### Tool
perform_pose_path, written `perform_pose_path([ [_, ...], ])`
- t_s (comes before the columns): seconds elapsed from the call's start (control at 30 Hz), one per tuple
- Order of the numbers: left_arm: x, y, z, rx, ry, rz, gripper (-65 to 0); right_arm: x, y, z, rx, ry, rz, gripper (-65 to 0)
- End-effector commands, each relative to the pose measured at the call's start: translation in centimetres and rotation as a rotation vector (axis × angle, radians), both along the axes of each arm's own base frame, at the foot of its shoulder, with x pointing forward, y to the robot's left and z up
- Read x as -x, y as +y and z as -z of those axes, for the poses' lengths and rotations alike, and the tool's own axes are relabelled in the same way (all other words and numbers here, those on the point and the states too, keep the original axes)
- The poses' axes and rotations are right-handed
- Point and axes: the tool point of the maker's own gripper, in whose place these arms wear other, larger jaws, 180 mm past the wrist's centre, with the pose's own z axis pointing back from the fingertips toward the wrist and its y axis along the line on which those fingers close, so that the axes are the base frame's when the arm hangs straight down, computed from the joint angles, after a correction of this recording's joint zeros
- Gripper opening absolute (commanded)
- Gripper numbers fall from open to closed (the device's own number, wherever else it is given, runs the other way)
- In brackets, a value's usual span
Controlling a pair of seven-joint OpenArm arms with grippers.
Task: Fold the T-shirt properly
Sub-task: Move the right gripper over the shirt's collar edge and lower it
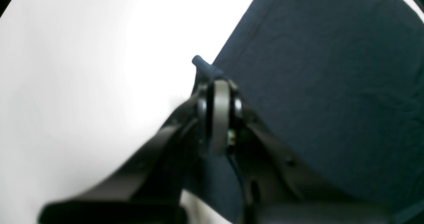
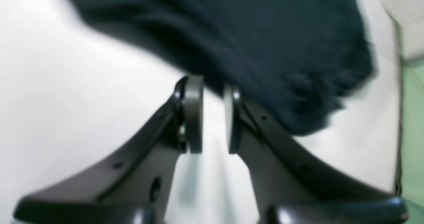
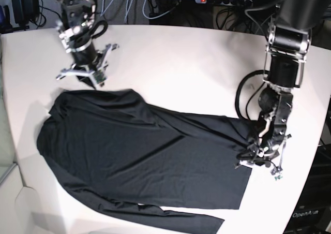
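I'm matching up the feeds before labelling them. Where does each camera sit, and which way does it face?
Left wrist: on the left arm, looking along its shut left hand pinching the T-shirt edge.
Right wrist: on the right arm, looking past its parted right hand at the shirt's edge.
Base: overhead, looking down on the table, with both arms in view.
All three show the shirt.
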Motion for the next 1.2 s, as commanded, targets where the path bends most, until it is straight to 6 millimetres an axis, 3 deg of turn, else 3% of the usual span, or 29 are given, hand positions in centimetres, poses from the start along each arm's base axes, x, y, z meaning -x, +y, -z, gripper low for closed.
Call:
perform_pose_path([
  [0.0, -1.6, 0.7, -2.6, -0.029, -0.071, -0.005, -65.0, -0.7, 0.4, -1.1, 0.012, -0.043, -0.013, -55.4],
  [0.17, -1.8, 0.8, -3.0, -0.043, -0.102, -0.006, -65.0, -1.2, 1.7, -1.3, 0.060, -0.055, -0.021, -54.0],
  [0.4, -1.6, 0.7, -2.8, -0.043, -0.093, -0.002, -65.0, -2.1, 2.6, -1.2, 0.124, -0.059, -0.033, -42.7],
  [0.8, -1.3, 0.8, -2.3, -0.049, -0.084, -0.001, -65.0, -1.5, 7.6, -0.9, 0.160, -0.060, -0.173, -42.1],
  [1.03, -1.1, 0.9, -2.0, -0.050, -0.076, -0.002, -65.0, -2.3, 7.9, -0.4, 0.159, -0.055, -0.183, -41.5],
  [1.17, -0.7, 1.0, -1.5, -0.052, -0.065, -0.002, -65.0, -2.1, 8.0, 1.0, 0.163, -0.019, -0.191, -36.6],
])
